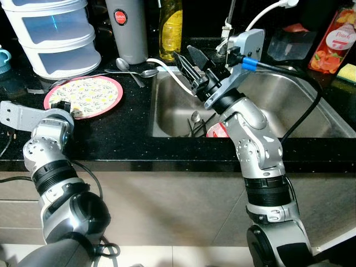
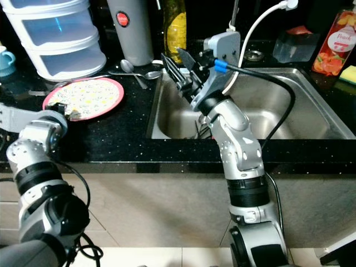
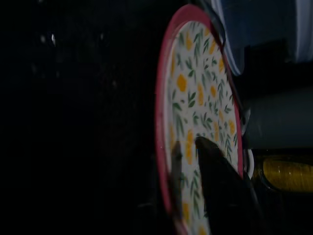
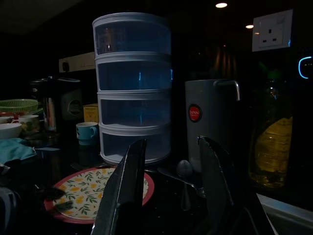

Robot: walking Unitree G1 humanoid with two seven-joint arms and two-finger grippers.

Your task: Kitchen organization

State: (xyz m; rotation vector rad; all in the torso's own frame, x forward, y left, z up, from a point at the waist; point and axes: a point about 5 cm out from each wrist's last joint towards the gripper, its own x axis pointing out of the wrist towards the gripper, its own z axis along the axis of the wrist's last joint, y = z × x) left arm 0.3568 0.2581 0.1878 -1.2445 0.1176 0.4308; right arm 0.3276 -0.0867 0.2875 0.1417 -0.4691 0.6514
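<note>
Peach juice carton (image 1: 332, 40) and yellow sponge (image 1: 347, 72) behind the sink, clear container (image 1: 287, 43) alongside.

Head views were evenly lit and sharp, with the black countertop (image 1: 128, 133) dark and speckled, glare on the steel sink (image 1: 311, 105) walls and silver arm shells; the background past the counter fell to black. Both wrist views were very dim; the left one was mostly black with only the floral plate (image 3: 195, 98) lit; the right one showed ceiling spotlights (image 4: 221, 5) as small bright dots and its near fingers (image 4: 124, 191) fairly sharp, with clear edges.
</note>
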